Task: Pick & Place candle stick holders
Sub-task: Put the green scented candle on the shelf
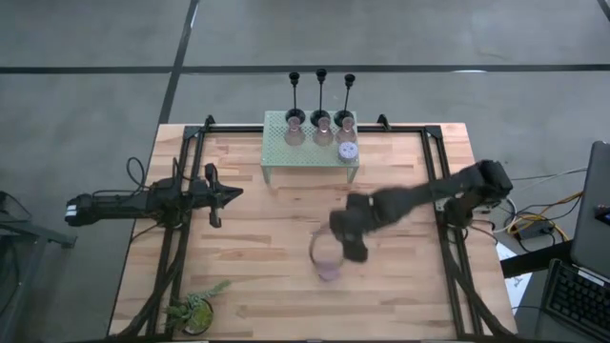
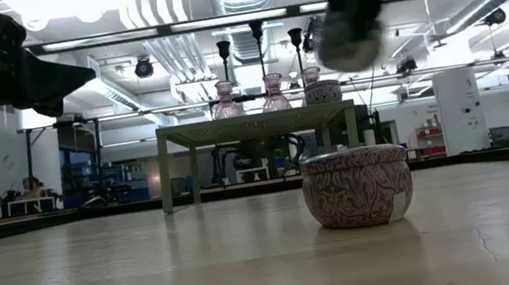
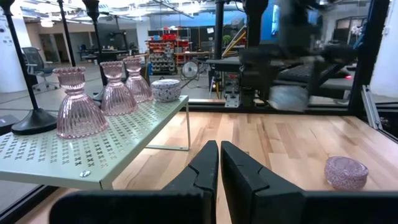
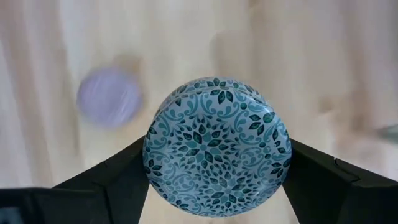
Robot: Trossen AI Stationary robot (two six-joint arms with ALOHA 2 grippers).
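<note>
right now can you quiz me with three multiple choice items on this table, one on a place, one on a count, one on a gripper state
1. Where does the pink patterned puck sit?
A. on the bare wooden table
B. on the green mesh rack
C. in the left gripper

2. How many pink ribbed glass holders stand on the mesh rack?
A. one
B. three
C. five

3. What is the right gripper doing?
A. open and empty
B. holding a black stem holder
C. holding a teal-patterned round puck

Answers:
1. A: the low view shows it resting on the wood in front of the rack.
2. B: the left wrist view shows three in a row.
3. C: the teal-patterned puck sits between its fingers.
</note>
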